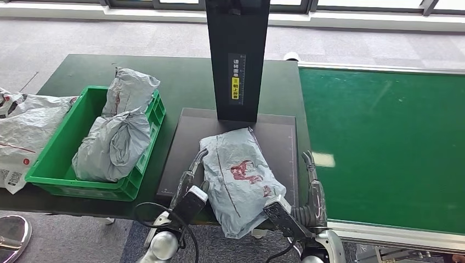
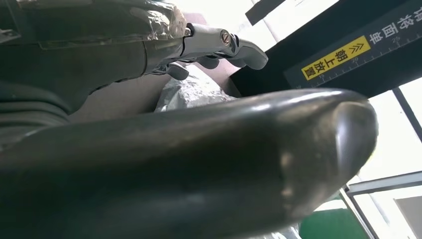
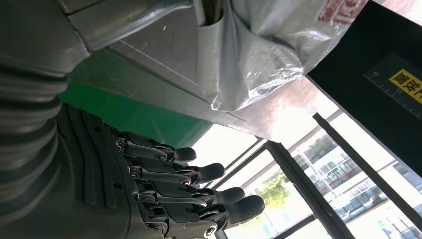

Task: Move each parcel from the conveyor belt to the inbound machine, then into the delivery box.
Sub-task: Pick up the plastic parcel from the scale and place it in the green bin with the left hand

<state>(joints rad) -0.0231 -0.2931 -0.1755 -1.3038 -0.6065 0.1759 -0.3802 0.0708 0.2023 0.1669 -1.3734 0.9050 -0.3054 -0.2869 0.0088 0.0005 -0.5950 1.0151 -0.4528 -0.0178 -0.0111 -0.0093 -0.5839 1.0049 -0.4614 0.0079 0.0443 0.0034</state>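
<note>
A grey parcel [image 1: 241, 175] with a red print lies on the dark platform [image 1: 281, 137] of the inbound machine, its near end hanging over the front edge. My left hand [image 1: 191, 178] stands at the parcel's left side with fingers stretched out, holding nothing. In the left wrist view its fingers [image 2: 224, 45] reach towards the crinkled parcel [image 2: 189, 92]. My right hand [image 1: 313, 189] stands at the parcel's right side, over the platform's edge. The right wrist view shows its fingers [image 3: 199, 194] spread and empty, with the thumb against the parcel [image 3: 259, 55].
The machine's black column [image 1: 237, 60] rises behind the platform. A green crate [image 1: 82, 189] at the left holds two grey parcels [image 1: 118, 137]. More pale parcels [image 1: 22, 137] lie at the far left. The green conveyor belt [image 1: 384, 142] runs along the right.
</note>
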